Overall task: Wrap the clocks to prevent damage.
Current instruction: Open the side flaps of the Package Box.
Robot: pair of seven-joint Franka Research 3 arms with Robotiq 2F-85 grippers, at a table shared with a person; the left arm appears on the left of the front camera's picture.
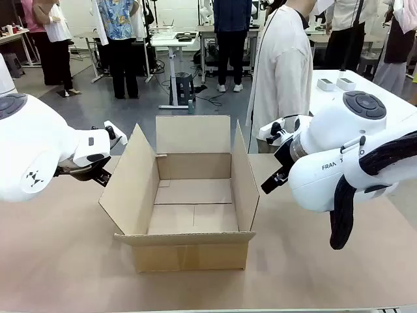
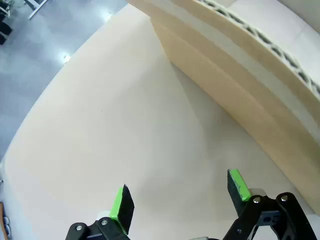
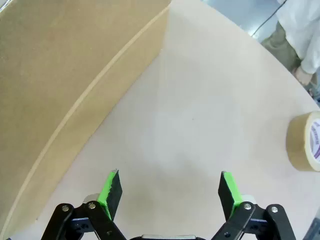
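The clocks are out of view. An open cardboard box (image 1: 189,202) stands in the middle of the table with its flaps up and its floor bare. My left gripper (image 2: 180,194) is open over bare tabletop, with the box's outer wall (image 2: 240,65) just beyond its fingers. My right gripper (image 3: 169,192) is open too, nothing between its green pads (image 3: 111,192), and the box's other wall (image 3: 65,75) runs along its left side. The left arm (image 1: 39,153) and the right arm (image 1: 339,156) flank the box.
A roll of brown packing tape (image 3: 305,142) lies on the table off to the right gripper's side. A person in a white top (image 1: 281,72) stands at the far edge behind the box's right flap. Bare tabletop (image 1: 65,267) spreads around the box.
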